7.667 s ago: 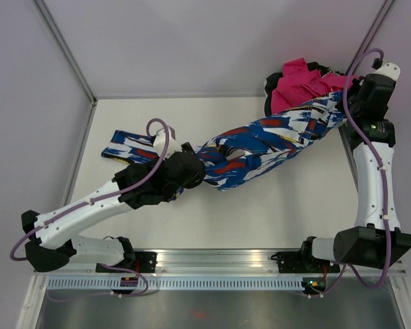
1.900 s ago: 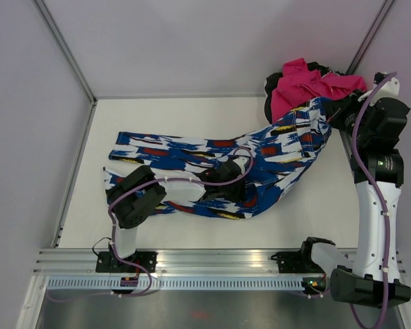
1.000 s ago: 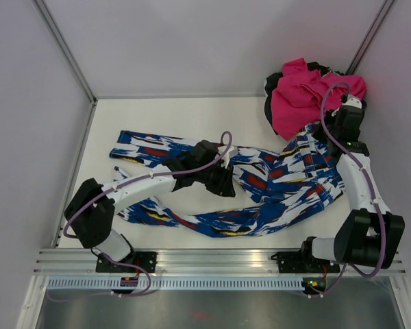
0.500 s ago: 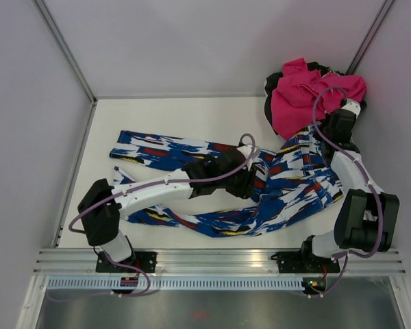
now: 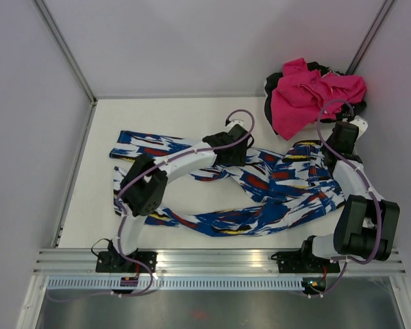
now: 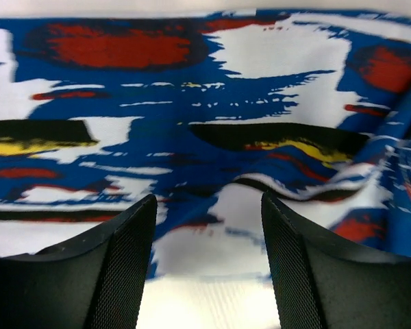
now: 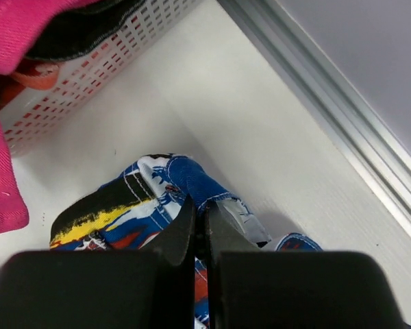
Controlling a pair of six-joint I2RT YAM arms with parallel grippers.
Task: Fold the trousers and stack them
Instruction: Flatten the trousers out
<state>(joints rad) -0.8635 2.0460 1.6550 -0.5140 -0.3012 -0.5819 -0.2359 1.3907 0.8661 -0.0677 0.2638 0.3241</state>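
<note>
The trousers [image 5: 260, 181] lie spread out, legs running leftward from the pink pile [image 5: 308, 92], waist just below it. Fold well by first laying both legs parallel and smooth. The left gripper [image 6: 209, 205] hovers spread over the upper leg, holding nothing. The right gripper [image 7: 199, 212], beside the pile, pinches the waist corner.

left gripper [image 6: 207, 205]: opened, apparently released | trousers [image 5: 274, 181]: now flatter

White matte tabletop [image 5: 192, 116], plain pale lilac-grey walls [image 5: 212, 41] at back and sides, slanting aluminium frame posts [image 5: 64, 51] in both far corners, aluminium rail [image 5: 219, 259] along near edge, slotted white strip [image 5: 219, 282] beneath, dull grey metal sheet [image 5: 212, 308] below, soft even light
</note>
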